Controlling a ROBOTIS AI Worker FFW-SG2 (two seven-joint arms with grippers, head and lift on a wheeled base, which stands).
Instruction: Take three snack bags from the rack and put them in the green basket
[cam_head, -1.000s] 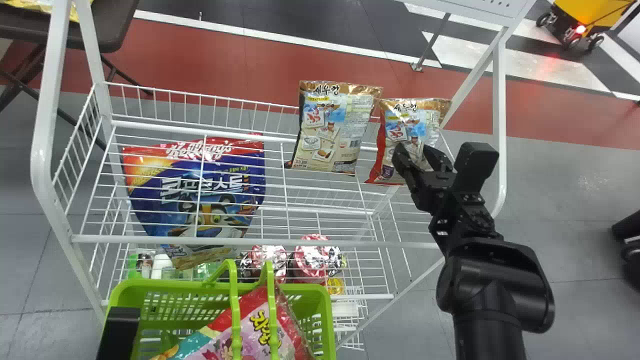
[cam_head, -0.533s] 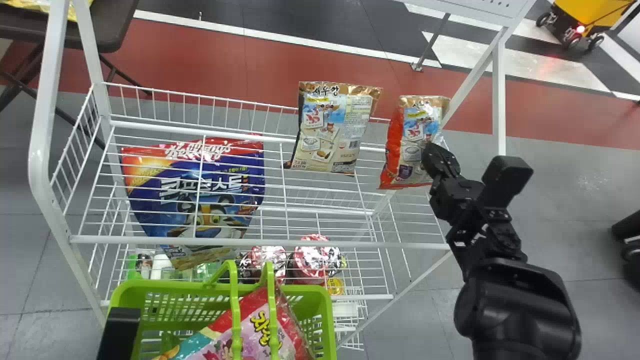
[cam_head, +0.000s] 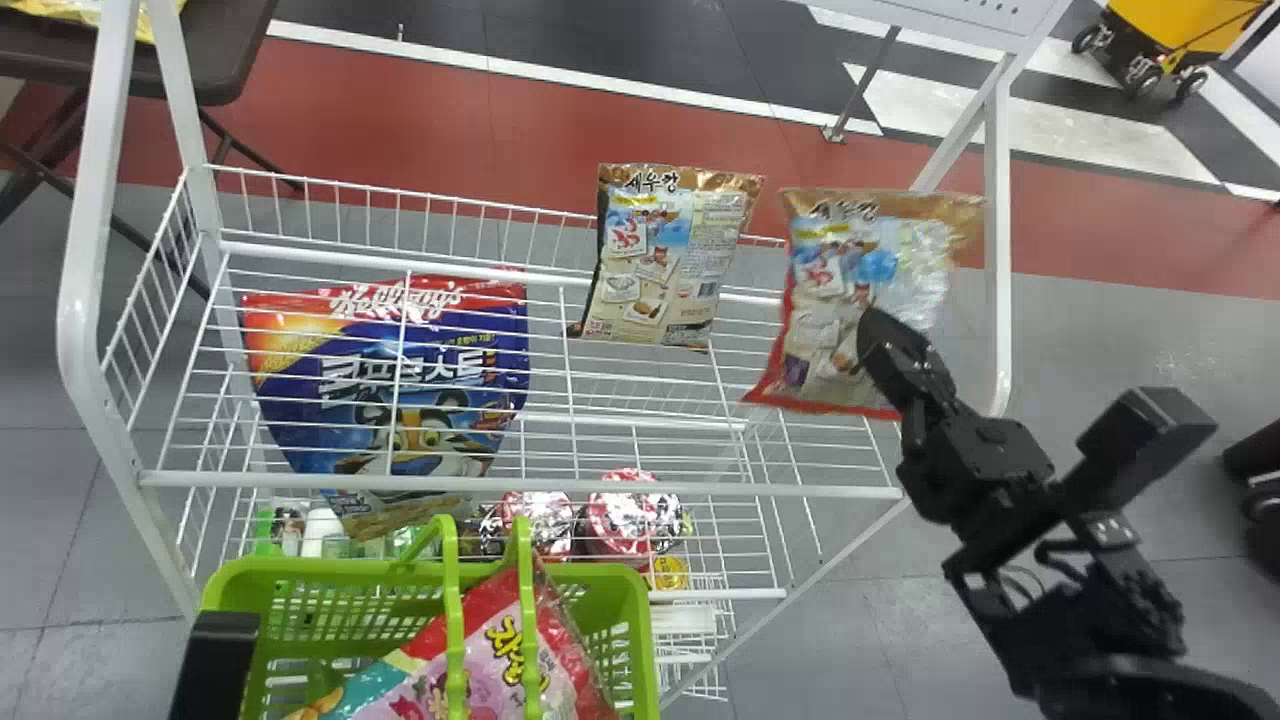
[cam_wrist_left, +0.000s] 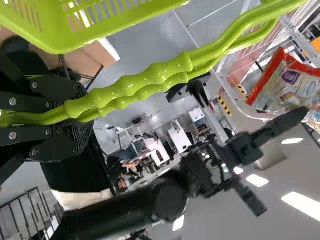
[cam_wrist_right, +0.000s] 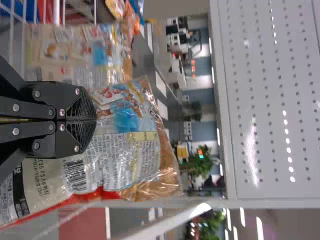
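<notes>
We have the tan-and-red foil snack bag (cam_head: 860, 290) clamped in the right gripper (cam_wrist_right: 95, 120), its fingers closed on the film, at the right end of the white wire rack (cam_head: 520, 486). We judge the step in hand to be taking this bag away; next it needs carrying left and down over the green plastic basket (cam_head: 335, 570), past the handles (cam_wrist_left: 150, 80), before release. Those handles sit gripped in the left gripper (cam_wrist_left: 80, 117). Inside the basket we see 1 pink-and-red bag (cam_head: 500, 655); a tan bag with dark edges (cam_head: 665, 260) and a blue-and-red cereal bag (cam_head: 385, 370) remain on the rack. The head view cuts off the basket's near side, we cannot tell what lies beneath the pink-and-red bag, and any contact between the clamped bag and the rack is unclear.
</notes>
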